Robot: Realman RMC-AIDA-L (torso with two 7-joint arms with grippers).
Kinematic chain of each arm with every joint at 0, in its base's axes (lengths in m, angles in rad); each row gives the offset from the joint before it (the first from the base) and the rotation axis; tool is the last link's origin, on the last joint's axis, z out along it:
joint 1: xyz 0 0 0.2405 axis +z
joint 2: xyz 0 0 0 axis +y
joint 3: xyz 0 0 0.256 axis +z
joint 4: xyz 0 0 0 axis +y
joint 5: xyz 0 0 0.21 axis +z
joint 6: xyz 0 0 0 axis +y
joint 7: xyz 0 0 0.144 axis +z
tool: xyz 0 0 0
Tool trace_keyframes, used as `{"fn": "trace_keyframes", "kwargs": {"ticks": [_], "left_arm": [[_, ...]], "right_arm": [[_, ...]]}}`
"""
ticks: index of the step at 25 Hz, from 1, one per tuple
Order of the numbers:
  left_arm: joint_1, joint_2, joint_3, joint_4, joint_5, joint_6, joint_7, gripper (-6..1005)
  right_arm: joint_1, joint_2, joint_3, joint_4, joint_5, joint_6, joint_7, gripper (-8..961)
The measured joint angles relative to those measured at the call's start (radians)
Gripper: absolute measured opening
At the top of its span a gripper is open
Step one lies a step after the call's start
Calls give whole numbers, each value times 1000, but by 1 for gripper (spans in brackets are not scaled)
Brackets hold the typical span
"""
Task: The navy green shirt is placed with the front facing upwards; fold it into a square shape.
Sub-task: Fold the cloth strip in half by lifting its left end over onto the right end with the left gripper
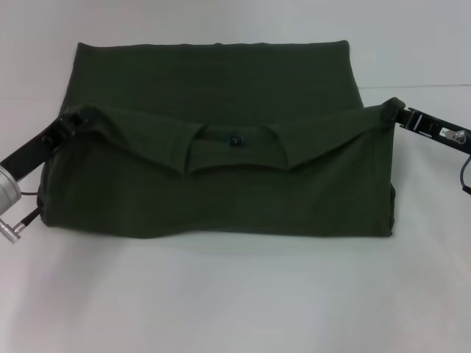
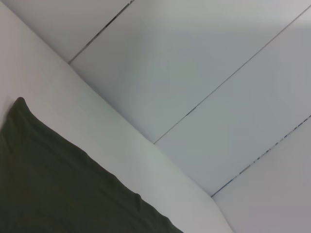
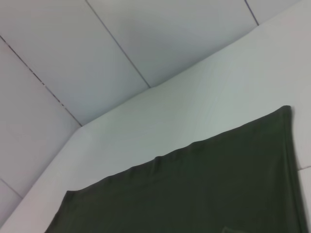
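The dark olive-green shirt (image 1: 221, 81) lies spread on the white table (image 1: 221, 294), its collar half folded over toward the far hem. The round collar with its blue label (image 1: 234, 140) faces up at the middle; the chest lettering is hidden. My left gripper (image 1: 76, 118) is shut on the shirt's left shoulder corner. My right gripper (image 1: 394, 110) is shut on the right shoulder corner. Both hold the folded edge a little above the lower layer. The left wrist view shows plain green fabric (image 2: 58, 189), and so does the right wrist view (image 3: 204, 189).
The table's far edge meets a white panelled wall (image 2: 204, 73). Bare white tabletop stretches in front of the shirt and to both sides.
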Motion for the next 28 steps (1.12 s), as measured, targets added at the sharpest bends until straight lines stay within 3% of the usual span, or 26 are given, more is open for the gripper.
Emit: {"fn": "trace_keyframes", "kwargs": {"ticks": [11, 28], "left_arm": [[-11, -22, -6, -40, -60, -50, 90, 64], [-29, -23, -10, -120, -168, -120, 242, 64]], "right_arm": [[31, 3, 0, 49, 1, 86, -40, 32], [68, 6, 0, 96, 4, 183, -118, 33]]}}
